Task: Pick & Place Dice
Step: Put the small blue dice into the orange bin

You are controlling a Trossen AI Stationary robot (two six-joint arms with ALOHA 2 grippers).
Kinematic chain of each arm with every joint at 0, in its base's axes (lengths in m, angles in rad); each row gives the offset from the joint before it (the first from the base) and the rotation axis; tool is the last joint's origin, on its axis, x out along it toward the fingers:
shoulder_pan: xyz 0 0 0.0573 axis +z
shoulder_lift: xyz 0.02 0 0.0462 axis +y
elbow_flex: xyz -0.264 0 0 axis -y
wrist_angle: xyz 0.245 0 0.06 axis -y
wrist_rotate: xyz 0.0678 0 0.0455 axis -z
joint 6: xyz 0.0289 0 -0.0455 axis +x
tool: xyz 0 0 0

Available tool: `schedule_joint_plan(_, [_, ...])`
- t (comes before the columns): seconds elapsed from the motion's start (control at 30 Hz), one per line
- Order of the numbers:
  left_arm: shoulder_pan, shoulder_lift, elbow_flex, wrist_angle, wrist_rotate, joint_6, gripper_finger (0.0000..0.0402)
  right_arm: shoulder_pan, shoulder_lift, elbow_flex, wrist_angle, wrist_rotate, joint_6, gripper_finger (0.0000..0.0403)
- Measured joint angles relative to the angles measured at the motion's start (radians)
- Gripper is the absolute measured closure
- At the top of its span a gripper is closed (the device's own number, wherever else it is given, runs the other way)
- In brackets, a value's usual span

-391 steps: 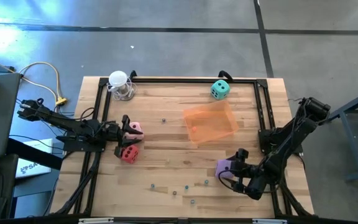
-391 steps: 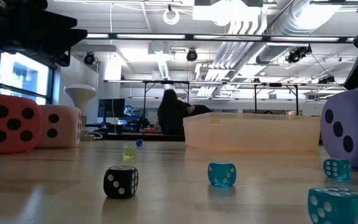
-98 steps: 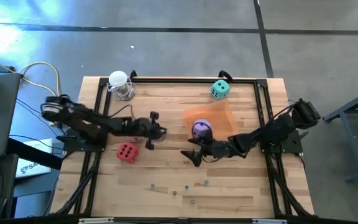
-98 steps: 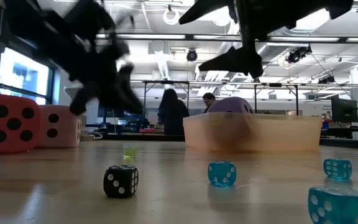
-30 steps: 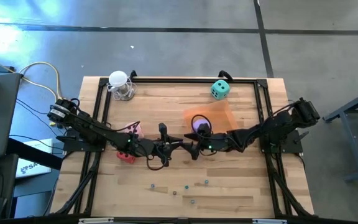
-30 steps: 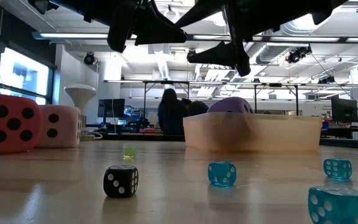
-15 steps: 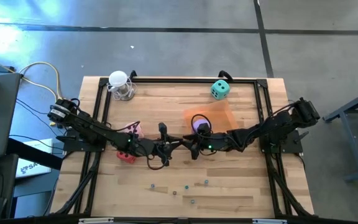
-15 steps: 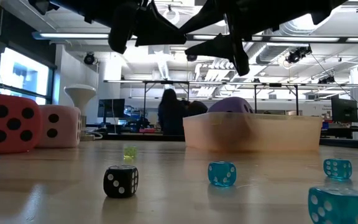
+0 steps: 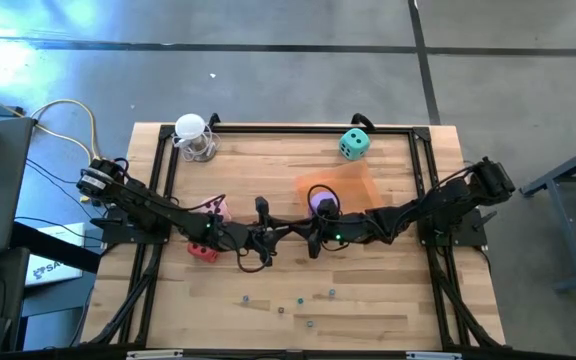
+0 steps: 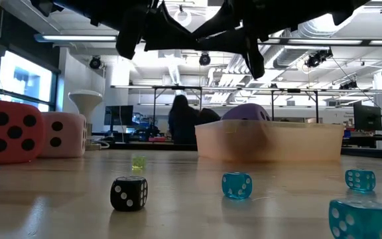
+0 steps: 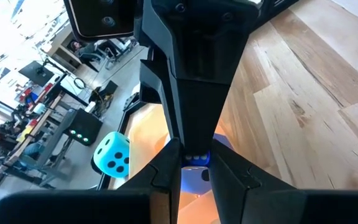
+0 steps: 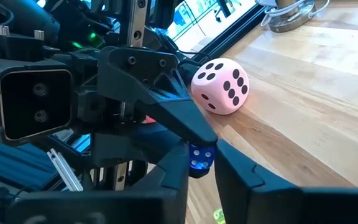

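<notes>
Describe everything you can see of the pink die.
The pink die is a soft-looking cube with rounded corners and dark round pips on every face that shows. It sits flat and upright on the wooden table, on its left part, close beside the red die; whether the two touch cannot be told. From above, the left arm crosses over it and hides part of it. No end effector holds or touches it.

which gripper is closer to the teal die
Right. The right gripper sits mid-table beside the orange tray, below the teal die at the far edge. The left gripper meets it from farther left.
</notes>
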Motion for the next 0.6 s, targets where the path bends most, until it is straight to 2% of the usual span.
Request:
schedule_joint_plan(0.07, [0.008,0.000,-0.001,-0.001,0.002,0.008,0.0340,0.000,0.000,0.000,-0.001,0.000,0.000,0.0370])
schedule_joint_plan(0.43, [0.021,0.000,-0.002,0.000,0.006,0.000,0.0340,-0.001,-0.001,-0.001,-0.002,-0.004,-0.025,0.0365])
schedule_joint_plan(0.6, [0.021,0.000,-0.002,0.001,0.006,0.052,0.0338,-0.001,0.000,-0.001,-0.006,-0.008,-0.034,0.0370])
